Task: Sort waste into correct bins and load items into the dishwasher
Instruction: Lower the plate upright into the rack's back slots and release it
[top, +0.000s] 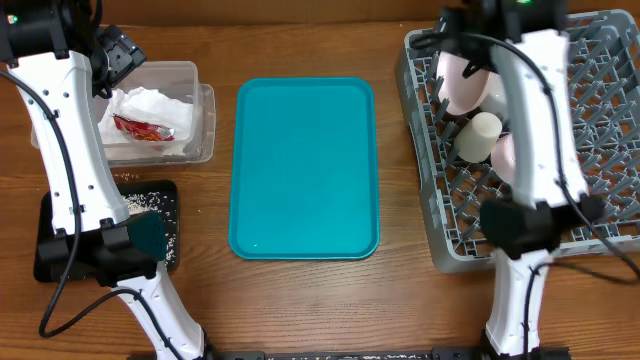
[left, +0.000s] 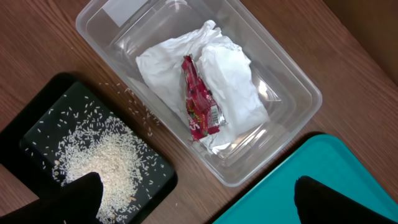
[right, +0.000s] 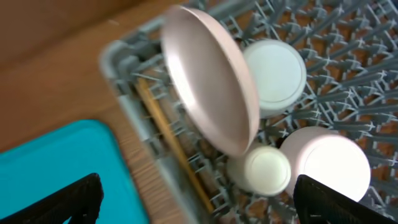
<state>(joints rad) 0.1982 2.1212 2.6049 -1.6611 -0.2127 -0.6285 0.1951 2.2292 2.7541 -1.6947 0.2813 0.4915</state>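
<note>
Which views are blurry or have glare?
Right wrist: blurred throughout, plate and rack soft. Left wrist: sharp, single rice grains resolve; mild highlights on the clear tub. Overhead: sharp except the blurred right arm, even light, faint sheen on the teal tray.

Red wrapper (left: 200, 102) on napkin (left: 239, 81) in tub (left: 275, 143); plate (right: 211, 81) upright in rack (right: 348, 31).

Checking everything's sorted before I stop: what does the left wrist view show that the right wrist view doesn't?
Left wrist only: the clear tub holding the napkin and red wrapper, and the black tray with rice. Right wrist only: the dish rack with the plate on edge, a pale bowl, a pinkish bowl, the cup and chopsticks. Both: a corner of the teal tray and the wooden table.
</note>
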